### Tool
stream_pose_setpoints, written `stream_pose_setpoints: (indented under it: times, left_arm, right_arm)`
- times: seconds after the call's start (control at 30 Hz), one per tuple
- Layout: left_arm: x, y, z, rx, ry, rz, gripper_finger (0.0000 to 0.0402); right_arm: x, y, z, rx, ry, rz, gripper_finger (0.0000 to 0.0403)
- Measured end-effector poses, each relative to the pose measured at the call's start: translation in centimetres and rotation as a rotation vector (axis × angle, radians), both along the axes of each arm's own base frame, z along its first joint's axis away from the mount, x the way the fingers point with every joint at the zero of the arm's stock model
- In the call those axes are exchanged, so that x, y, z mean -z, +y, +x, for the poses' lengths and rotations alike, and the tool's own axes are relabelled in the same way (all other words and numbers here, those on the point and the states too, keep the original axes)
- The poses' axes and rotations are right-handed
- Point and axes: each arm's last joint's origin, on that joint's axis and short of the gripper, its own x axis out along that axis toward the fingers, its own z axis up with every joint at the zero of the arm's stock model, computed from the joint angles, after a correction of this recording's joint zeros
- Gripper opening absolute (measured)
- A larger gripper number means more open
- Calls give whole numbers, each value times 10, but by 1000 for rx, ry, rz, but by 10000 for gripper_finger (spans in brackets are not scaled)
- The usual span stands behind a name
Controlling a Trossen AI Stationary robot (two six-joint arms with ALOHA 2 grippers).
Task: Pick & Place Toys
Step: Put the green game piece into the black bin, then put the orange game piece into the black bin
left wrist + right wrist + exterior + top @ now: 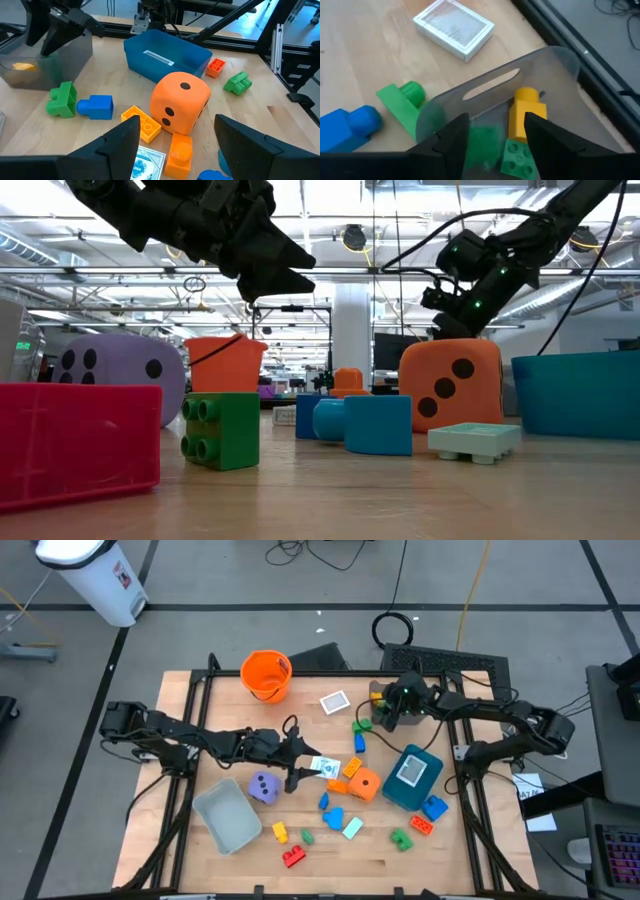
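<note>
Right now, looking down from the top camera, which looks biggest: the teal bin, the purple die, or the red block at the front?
Largest to smallest:
1. teal bin
2. purple die
3. red block
All three rest on the table, so the overhead view compares them fairly.

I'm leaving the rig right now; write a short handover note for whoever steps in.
Right gripper: open above the clear grey bin at the table's far side; a yellow block and green block lie inside.
Left gripper: open, empty, hovering mid-table over a white picture card near the orange dotted die.
Left: the purple die and many loose blocks on the wooden table.
</note>
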Motion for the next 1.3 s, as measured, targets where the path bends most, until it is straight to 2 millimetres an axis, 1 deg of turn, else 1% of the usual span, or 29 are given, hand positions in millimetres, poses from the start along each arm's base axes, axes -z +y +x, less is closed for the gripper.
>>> stream_pose_setpoints:
  times: [0.1,0.23,0.33,0.43,0.5,0.63,0.83,1.0,1.07,1.2,1.3]
  left_arm:
    - [0,0,0,2,0,6,264]
    - [0,0,0,10,-2,26,264]
    - [0,0,0,15,-3,42,264]
    - [0,0,0,20,-2,56,264]
    - [-1,0,-1,25,6,62,264]
    - [-9,-1,-10,40,34,70,264]
    - [-27,-6,-34,30,90,90,264]
    - [-35,-19,-50,7,122,99,264]
    - [-36,-27,-51,21,110,102,264]
    - [-38,-39,-52,38,84,113,264]
    - [-36,-43,-51,39,91,118,264]
  right_arm:
    - [-6,1,-2,3,-6,-39,202]
    - [-21,5,-7,-1,-60,-82,216]
    - [-35,11,-11,-2,-121,-110,219]
    - [-48,20,-13,0,-210,-102,217]
    - [-55,28,-11,-50,-275,-82,215]
    - [-63,49,-1,-256,-382,-39,211]
    - [-62,88,19,-480,-467,-84,210]
    - [-51,122,34,-620,-493,-88,210]
    - [-46,135,41,-631,-486,-118,210]
    - [-33,159,54,-599,-452,-170,210]
    - [-22,173,62,-563,-432,-132,210]
